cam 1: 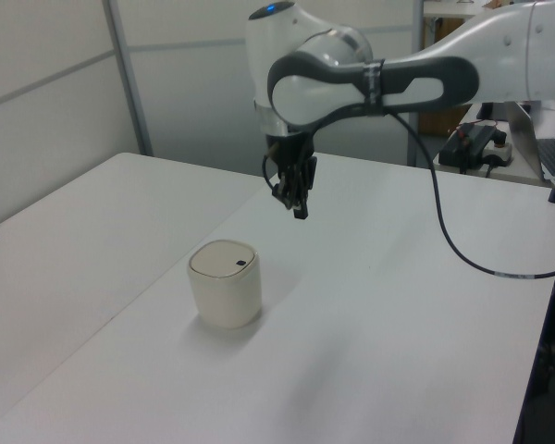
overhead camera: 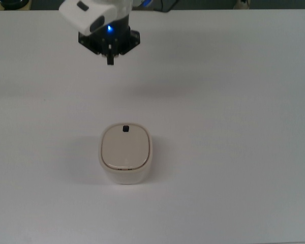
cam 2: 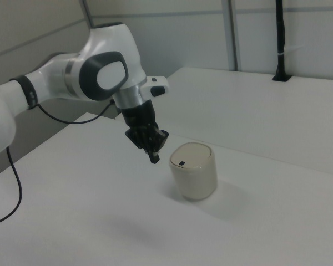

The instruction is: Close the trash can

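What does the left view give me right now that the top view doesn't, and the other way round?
Only the left view shows the arm behind the gripper, the trash can's side wall, and the gripper raised well above the table. Only the top view shows the lid from nearly overhead, lying flat. Both show the lid down, its black button facing the gripper, and the gripper clear of the can.
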Controlling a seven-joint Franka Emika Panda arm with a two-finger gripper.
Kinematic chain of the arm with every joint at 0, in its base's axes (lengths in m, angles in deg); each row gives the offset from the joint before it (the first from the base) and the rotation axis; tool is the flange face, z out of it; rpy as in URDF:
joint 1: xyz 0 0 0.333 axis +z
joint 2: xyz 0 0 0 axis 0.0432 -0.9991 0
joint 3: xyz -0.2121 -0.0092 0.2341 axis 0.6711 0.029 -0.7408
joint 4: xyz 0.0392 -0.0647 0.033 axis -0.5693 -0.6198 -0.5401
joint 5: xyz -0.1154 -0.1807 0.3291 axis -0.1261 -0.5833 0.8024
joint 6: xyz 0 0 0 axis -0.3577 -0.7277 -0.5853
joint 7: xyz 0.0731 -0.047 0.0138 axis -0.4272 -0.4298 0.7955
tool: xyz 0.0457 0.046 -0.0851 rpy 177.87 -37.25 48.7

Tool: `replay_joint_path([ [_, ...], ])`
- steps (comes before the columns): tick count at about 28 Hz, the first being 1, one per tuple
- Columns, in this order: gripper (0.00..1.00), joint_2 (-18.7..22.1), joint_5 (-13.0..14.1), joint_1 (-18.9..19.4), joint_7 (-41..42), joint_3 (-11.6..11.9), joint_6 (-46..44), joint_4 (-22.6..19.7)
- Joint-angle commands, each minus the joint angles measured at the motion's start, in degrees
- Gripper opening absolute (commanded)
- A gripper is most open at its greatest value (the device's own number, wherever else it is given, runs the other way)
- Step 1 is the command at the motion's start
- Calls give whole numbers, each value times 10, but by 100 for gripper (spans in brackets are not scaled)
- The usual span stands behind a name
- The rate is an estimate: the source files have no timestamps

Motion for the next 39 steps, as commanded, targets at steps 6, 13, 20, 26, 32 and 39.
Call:
replay_joint_path([
  [6, 72, 53, 32, -19, 17, 8, -52, -18],
  [13, 100, 53, 32, -21, 19, 9, -51, -15],
  [20, 100, 52, 27, -21, 20, 9, -51, -15],
  [26, 100, 52, 25, -21, 26, 8, -47, -15],
  [32, 100, 52, 24, -21, 32, 8, -48, -15],
  [39, 100, 52, 23, -20, 29, 8, -47, -15],
])
